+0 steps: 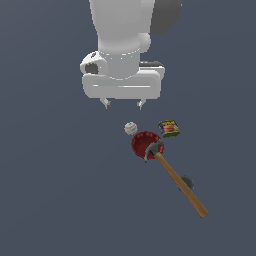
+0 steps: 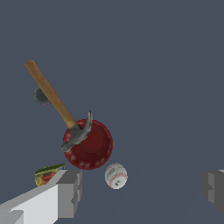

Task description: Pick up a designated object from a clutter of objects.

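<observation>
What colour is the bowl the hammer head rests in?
Dark red, the bowl under the hammer head; clearest in the wrist view.

The arm (image 1: 125,35) runs off the top edge of the exterior view, its upper links out of sight. In the wrist view, both fingers (image 2: 70,192) of the pincer (image 2: 142,188) are cropped by the frame's edges, one showing only a grey block. The near finger covers a corner of the colourful box (image 2: 47,174), whose print is too small to read. The hammer (image 1: 175,177) head hides part of the red bowl (image 1: 142,144) beyond the pincer. A tiny grey item (image 1: 188,182), half behind the hammer's handle, is too small to identify.
</observation>
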Action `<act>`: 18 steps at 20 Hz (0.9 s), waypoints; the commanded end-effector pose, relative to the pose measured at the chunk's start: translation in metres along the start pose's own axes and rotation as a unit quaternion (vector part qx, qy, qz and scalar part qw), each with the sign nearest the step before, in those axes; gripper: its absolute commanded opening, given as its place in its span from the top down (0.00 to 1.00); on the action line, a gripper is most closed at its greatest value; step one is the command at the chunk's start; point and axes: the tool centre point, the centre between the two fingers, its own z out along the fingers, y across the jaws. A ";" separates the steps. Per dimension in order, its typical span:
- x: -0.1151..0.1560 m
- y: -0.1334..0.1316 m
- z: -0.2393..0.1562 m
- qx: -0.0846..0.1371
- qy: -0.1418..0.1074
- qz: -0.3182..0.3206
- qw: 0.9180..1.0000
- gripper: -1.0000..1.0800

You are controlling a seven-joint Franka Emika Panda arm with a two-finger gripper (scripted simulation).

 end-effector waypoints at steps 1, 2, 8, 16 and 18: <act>-0.001 0.000 0.005 0.000 0.000 0.009 1.000 0.04; -0.002 0.000 0.007 -0.001 0.000 0.014 1.000 0.04; -0.008 -0.001 0.029 -0.003 -0.001 0.054 0.999 0.04; -0.024 -0.004 0.072 -0.007 -0.003 0.139 0.990 0.04; -0.029 -0.004 0.084 -0.009 -0.003 0.163 0.987 0.04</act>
